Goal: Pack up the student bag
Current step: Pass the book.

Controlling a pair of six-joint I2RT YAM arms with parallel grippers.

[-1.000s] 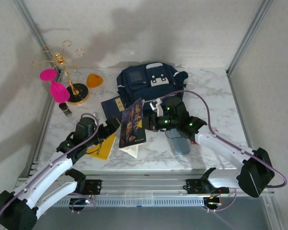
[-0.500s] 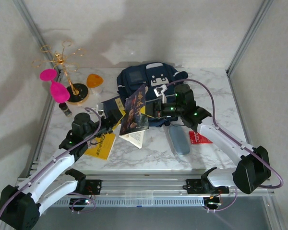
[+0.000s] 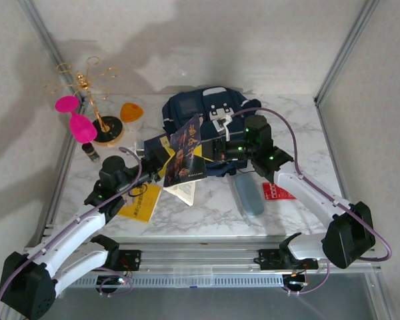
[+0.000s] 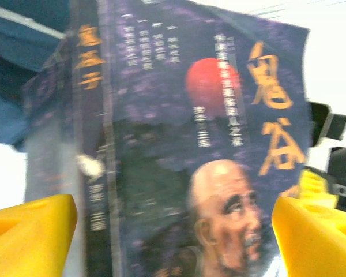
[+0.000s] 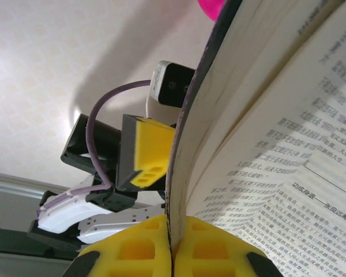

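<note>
Student bag (image 3: pixel 201 111): navy fabric, thin pale stripes, square front panel, white patch with buckles on top, dark straps at the right side. It sits at the back centre of the marble desk (image 3: pixel 300 133) and is the biggest item there.

Right arm reaches in from the right, elbow raised, wrist turned toward the middle. Right pincer (image 5: pixel 171 234) is clamped shut on the right side edge of a book (image 3: pixel 187 155), cover pinched between both yellow pads. The book is off the desk, tilted, dark cover with orange lettering facing the left arm, pages fanning open on the right-arm side.

Left arm stretches forward from the left base, wrist aimed at the cover. Left pincer (image 4: pixel 173 236) is spread wide, one yellow finger on each side of the book; can't tell if the pads touch it.

Bag lies just behind both pincers. From above, the book's top corner overlaps the bag's front-left edge, and the right pincer is right at the bag's front.

Below the book, a yellow booklet (image 3: pixel 141 202) lies flat.
</note>
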